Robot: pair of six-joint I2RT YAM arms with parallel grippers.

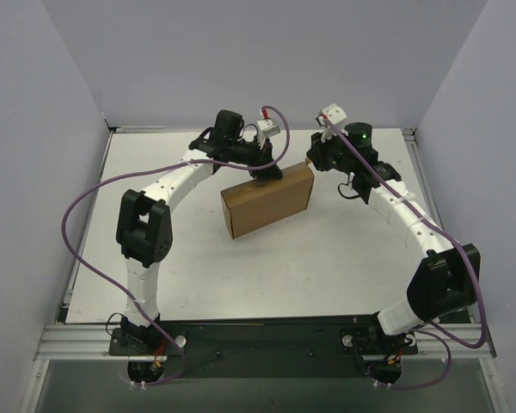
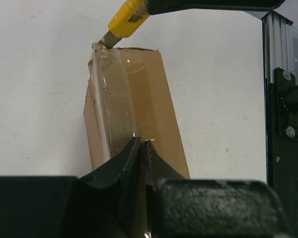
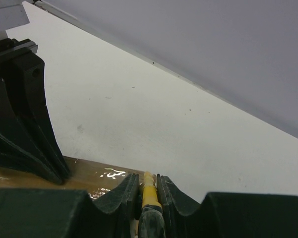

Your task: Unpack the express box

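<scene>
The express box, plain brown cardboard, lies shut in the middle of the table, with clear tape along its top. My left gripper rests its tips on the box's taped top. Its jaws are shut with only a thin slit between them and nothing visibly held. My right gripper is at the box's far right corner, shut on a yellow utility knife. The knife's blade touches the taped end edge of the box. In the right wrist view the box top shows glossy tape, and the left gripper's fingers stand on it.
The white table is enclosed by grey walls at the back and sides. A metal rail runs along the table's right edge. Purple cables loop from both arms over the table's sides.
</scene>
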